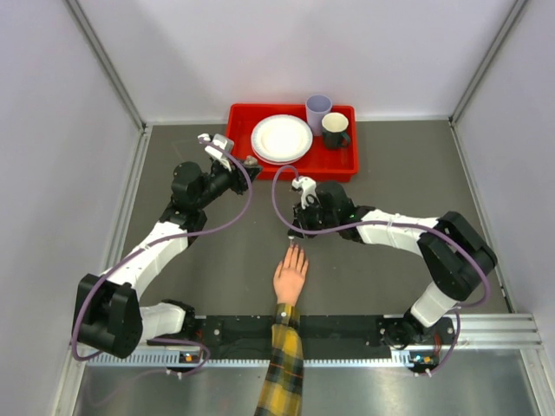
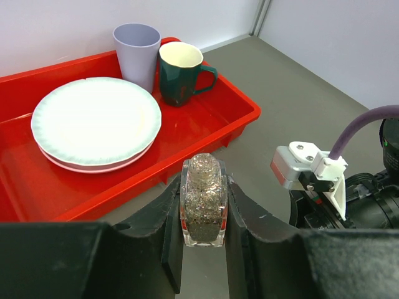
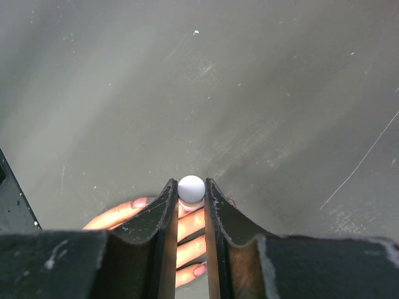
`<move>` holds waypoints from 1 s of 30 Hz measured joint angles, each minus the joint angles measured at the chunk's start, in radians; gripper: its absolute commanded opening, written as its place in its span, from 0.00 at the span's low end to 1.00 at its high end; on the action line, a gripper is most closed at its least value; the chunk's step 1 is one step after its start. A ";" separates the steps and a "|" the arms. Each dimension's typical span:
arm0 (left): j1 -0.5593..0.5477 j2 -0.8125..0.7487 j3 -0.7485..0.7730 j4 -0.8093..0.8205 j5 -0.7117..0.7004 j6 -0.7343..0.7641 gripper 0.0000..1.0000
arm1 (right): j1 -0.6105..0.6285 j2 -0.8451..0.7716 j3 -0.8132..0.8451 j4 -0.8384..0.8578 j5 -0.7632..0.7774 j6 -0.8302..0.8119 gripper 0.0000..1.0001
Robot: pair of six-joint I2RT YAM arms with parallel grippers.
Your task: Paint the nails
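Observation:
A peach hand (image 1: 290, 277) with a yellow-and-dark plaid sleeve (image 1: 282, 373) lies flat on the grey table, fingers pointing away from the arm bases. Its nails (image 1: 295, 250) are tiny in the top view. In the right wrist view the fingers (image 3: 190, 249) lie under the jaws, with pinkish nails (image 3: 139, 202) showing. My right gripper (image 1: 296, 230) is shut on a pale round cap (image 3: 191, 188) just above the fingertips; any brush under it is hidden. My left gripper (image 1: 249, 165) is shut on a small clear bottle of glitter polish (image 2: 203, 199), held upright near the tray.
A red tray (image 1: 342, 163) at the back holds a white plate (image 1: 281, 138), a lilac cup (image 1: 318, 110) and a dark green mug (image 1: 335, 130). The right arm's wrist (image 2: 308, 168) is close on the right of the left gripper. Grey walls stand on both sides.

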 measured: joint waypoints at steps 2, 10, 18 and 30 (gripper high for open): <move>0.000 0.000 0.000 0.000 0.000 0.000 0.00 | 0.000 0.003 0.000 -0.001 0.000 0.000 0.00; 0.000 0.000 0.000 0.000 0.002 0.000 0.00 | 0.000 0.011 0.000 -0.003 -0.001 0.000 0.00; 0.000 0.000 0.000 0.000 0.003 0.000 0.00 | 0.000 0.011 0.000 -0.009 0.000 0.000 0.00; 0.001 0.015 0.000 0.002 0.005 -0.003 0.00 | 0.000 0.011 0.000 -0.021 0.019 0.000 0.00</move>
